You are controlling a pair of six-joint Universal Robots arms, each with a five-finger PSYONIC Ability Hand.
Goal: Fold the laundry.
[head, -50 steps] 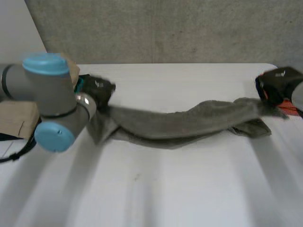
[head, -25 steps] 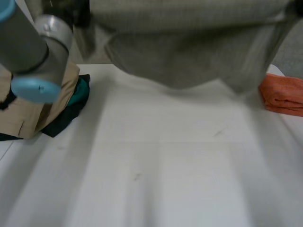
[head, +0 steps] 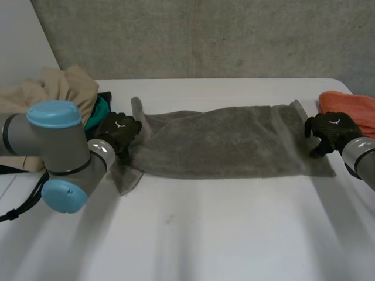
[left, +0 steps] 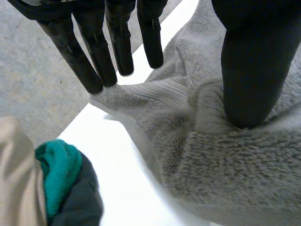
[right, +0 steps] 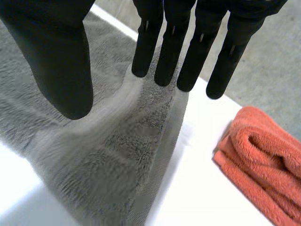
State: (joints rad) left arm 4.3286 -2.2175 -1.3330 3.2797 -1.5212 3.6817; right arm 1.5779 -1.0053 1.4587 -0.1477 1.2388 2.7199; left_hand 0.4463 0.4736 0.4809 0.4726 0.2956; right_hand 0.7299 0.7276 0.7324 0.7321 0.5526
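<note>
Grey towel point(head: 228, 140) spread across the far half of the table point(head: 234, 234), left hand point(head: 119, 130) on its bunched left end, fingers point(left: 94, 61) straight and released, thumb pressing it, right hand point(head: 328, 130) over its right end, fingers point(right: 188, 56) released.

In the head view, the left arm point(head: 64, 146) covered part of the tan cloth point(head: 64, 88) and some of the green cloth point(head: 98, 112). The tan cloth ran off the edge. The right hand point(head: 329, 130) hid some of the orange towel point(head: 345, 104), which was cut off too. In the left wrist view, the left hand point(left: 249, 61) hid a bit of the grey towel point(left: 225, 169) under its thumb.
</note>
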